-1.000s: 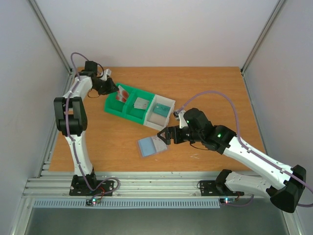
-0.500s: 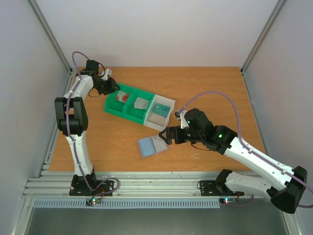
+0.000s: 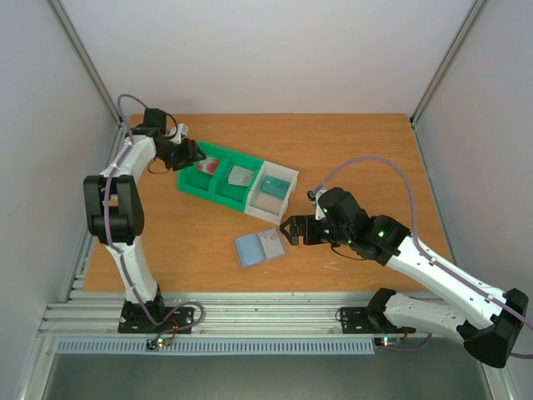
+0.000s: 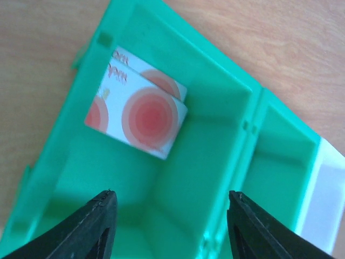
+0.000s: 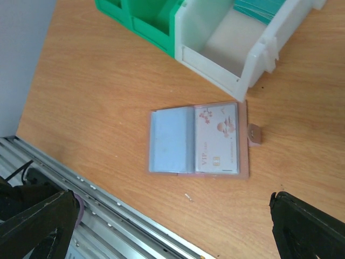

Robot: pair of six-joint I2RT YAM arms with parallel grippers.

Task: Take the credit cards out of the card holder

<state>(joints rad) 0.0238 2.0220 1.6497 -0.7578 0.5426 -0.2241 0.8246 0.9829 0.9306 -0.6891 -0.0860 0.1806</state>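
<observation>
Reading "VIP" on the white floral card (image 5: 216, 140) tucked in one half of the open card holder (image 5: 170, 140); the other half was plain matte blue. The holder lay flat on the wood desk (image 5: 108, 81) near the tray's white end, with open desk on its near side. Two ringed red-pink cards (image 4: 137, 110) overlapped in the green plastic tray (image 4: 215, 178), print unreadable. Over them the left gripper (image 4: 170, 202) hung, jaws apart, empty. By the holder the right gripper (image 3: 289, 232) gaped wide, empty.

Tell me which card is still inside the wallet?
The white VIP card with pink blossoms, in the right half of the open card holder. The red-circled cards and the grey card already lie in the green tray compartments.
</observation>
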